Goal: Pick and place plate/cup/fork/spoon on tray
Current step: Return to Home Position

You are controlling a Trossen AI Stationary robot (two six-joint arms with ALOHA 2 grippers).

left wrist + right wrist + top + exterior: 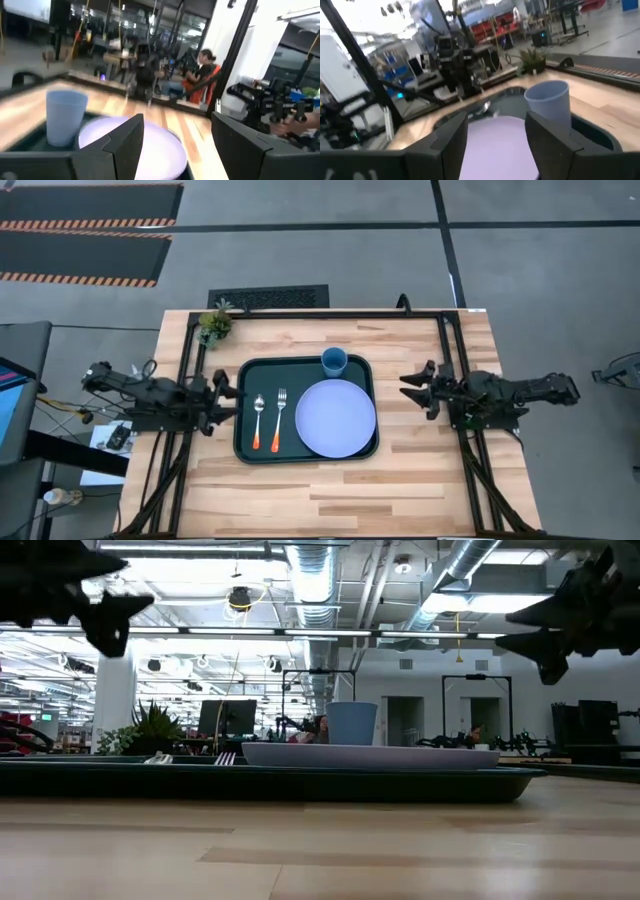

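Observation:
The dark green tray (245,370) lies in the middle of the table. On it lie the lavender-blue plate (336,417) at the right, the blue cup (334,361) upright at the far edge, and the spoon (258,421) and fork (280,418) side by side at the left, orange handles toward the near edge. My left gripper (228,393) hovers open just left of the tray. My right gripper (408,390) hovers open right of the tray. Both are empty and raised, as the low view shows. The plate (497,145) and cup (549,102) show in both wrist views.
A small potted plant (215,323) stands at the table's far left corner. Black frame rails (445,350) run along the table's left, far and right sides. Bare wood lies in front of the tray, toward the near edge.

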